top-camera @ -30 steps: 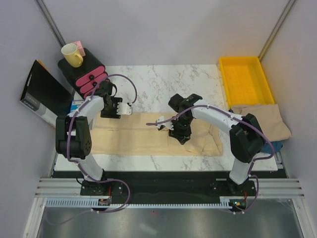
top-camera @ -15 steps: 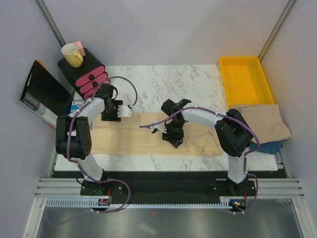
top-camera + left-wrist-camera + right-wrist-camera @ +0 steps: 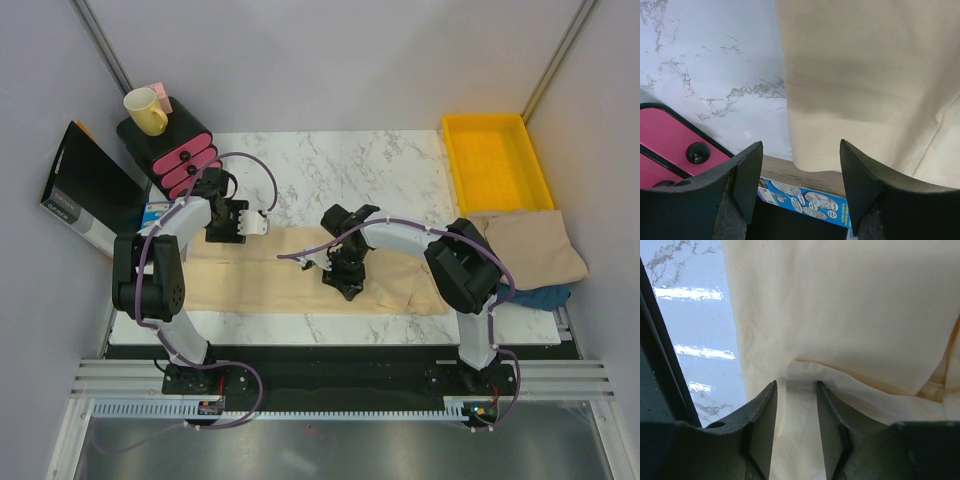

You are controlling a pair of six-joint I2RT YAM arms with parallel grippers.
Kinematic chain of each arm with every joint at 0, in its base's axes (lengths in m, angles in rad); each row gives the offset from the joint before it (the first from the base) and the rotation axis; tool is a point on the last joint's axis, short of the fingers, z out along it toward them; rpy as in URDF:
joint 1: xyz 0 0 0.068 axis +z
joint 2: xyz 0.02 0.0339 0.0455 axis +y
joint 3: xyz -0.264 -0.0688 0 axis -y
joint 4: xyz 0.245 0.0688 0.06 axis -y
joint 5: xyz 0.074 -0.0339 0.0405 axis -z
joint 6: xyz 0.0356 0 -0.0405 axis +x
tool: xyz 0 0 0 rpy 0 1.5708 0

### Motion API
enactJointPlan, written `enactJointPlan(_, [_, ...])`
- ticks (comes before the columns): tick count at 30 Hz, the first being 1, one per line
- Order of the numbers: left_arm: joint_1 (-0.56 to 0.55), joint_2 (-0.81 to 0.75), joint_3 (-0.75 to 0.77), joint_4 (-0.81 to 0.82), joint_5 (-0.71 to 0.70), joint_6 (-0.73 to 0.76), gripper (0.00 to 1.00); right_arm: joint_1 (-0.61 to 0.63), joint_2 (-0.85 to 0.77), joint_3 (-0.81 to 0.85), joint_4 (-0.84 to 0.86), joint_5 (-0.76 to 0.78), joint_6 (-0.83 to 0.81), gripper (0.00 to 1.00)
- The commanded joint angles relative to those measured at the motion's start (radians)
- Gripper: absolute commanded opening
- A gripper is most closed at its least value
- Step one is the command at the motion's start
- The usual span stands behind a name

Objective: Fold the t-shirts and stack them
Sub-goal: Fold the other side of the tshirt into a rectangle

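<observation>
White marble-pattern tabletop (image 3: 340,165): cream cotton t-shirt (image 3: 260,285) spread flat across near half, yellow plastic tray (image 3: 495,165) far-right corner, folded beige-tan t-shirt (image 3: 525,245) just nearside of tray, black-and-pink case (image 3: 180,155) far-left corner.

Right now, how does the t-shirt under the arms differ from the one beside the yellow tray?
The spread t-shirt lies long and flat; the right-hand t-shirt is a compact bundle. The spread t-shirt is pale cream, the right-hand t-shirt darker tan. Both are plain, unprinted.
</observation>
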Motion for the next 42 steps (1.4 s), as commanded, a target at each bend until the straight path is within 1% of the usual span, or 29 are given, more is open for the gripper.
enactJointPlan(1, [-0.001,0.008,0.04,0.018,0.031,-0.012,0.7,0.016,0.029,-0.02,0.033,-0.031,0.017,0.4])
enactJointPlan(2, [-0.001,0.009,0.04,0.019,0.031,-0.012,0.7,0.021,0.031,-0.023,0.037,-0.031,0.018,0.27])
enactJointPlan(4, [0.001,0.014,0.041,0.019,0.033,-0.01,0.7,0.026,0.034,-0.025,0.04,-0.028,0.024,0.17])
enactJointPlan(5, [0.001,0.015,0.043,0.024,0.034,-0.012,0.7,0.029,0.036,-0.025,0.043,-0.025,0.026,0.08])
enactJointPlan(6, [0.001,0.017,0.043,0.024,0.036,-0.012,0.7,0.03,0.033,-0.025,0.045,-0.017,0.029,0.02])
enactJointPlan(7, [0.001,0.019,0.043,0.024,0.036,-0.013,0.7,0.032,0.031,-0.025,0.045,-0.012,0.032,0.0])
enactJointPlan(12, [0.001,0.022,0.038,0.028,0.041,-0.01,0.7,0.04,-0.003,-0.009,0.019,-0.009,0.032,0.0])
enactJointPlan(18, [0.001,0.029,0.05,0.031,0.048,-0.009,0.7,0.041,-0.035,0.101,-0.139,-0.086,-0.039,0.0])
enactJointPlan(19, [0.001,0.032,0.053,0.03,0.047,-0.01,0.71,0.046,-0.035,0.113,-0.174,-0.1,-0.054,0.0])
enactJointPlan(23, [-0.001,0.032,0.06,0.03,0.048,-0.016,0.71,0.049,-0.014,0.172,-0.23,-0.101,-0.081,0.0])
enactJointPlan(27, [-0.001,0.026,0.055,0.03,0.042,-0.013,0.71,0.05,0.006,0.182,-0.268,-0.114,-0.112,0.01])
enactJointPlan(28, [-0.001,0.026,0.054,0.03,0.039,-0.012,0.71,0.05,0.011,0.185,-0.292,-0.118,-0.121,0.07])
enactJointPlan(29, [-0.001,0.025,0.054,0.03,0.039,-0.012,0.71,0.05,0.025,0.193,-0.305,-0.121,-0.132,0.16])
enactJointPlan(30, [-0.001,0.023,0.055,0.028,0.041,-0.012,0.71,0.052,0.029,0.196,-0.314,-0.12,-0.143,0.37])
enactJointPlan(32, [-0.001,0.019,0.055,0.031,0.045,-0.018,0.71,0.052,0.039,0.208,-0.339,-0.118,-0.158,0.52])
enactJointPlan(33, [-0.001,0.016,0.057,0.031,0.047,-0.021,0.73,0.052,0.034,0.215,-0.34,-0.106,-0.16,0.61])
enactJointPlan(35, [-0.001,0.014,0.069,0.039,0.067,-0.059,0.79,0.05,0.023,0.25,-0.348,-0.089,-0.158,0.71])
enactJointPlan(36, [-0.002,0.011,0.078,0.036,0.086,-0.081,0.86,0.05,0.016,0.264,-0.343,-0.063,-0.155,0.73])
enactJointPlan(37, [-0.002,0.006,0.093,0.036,0.096,-0.13,0.87,0.043,0.008,0.297,-0.343,-0.054,-0.146,0.74])
enactJointPlan(38, [-0.004,-0.001,0.101,0.036,0.108,-0.153,0.98,0.038,-0.006,0.311,-0.339,-0.049,-0.135,0.75])
enactJointPlan(39, [-0.007,-0.011,0.109,0.037,0.128,-0.183,1.0,0.032,-0.015,0.325,-0.325,-0.037,-0.114,0.79])
enactJointPlan(40, [-0.008,-0.03,0.13,0.036,0.137,-0.243,1.0,0.021,-0.026,0.351,-0.29,0.003,-0.07,0.8])
enactJointPlan(41, [-0.011,-0.041,0.139,0.036,0.145,-0.271,0.99,0.014,-0.047,0.363,-0.284,0.017,-0.063,0.92])
enactJointPlan(42, [-0.022,-0.055,0.146,0.042,0.139,-0.295,1.0,0.009,-0.061,0.371,-0.255,0.046,-0.056,0.98])
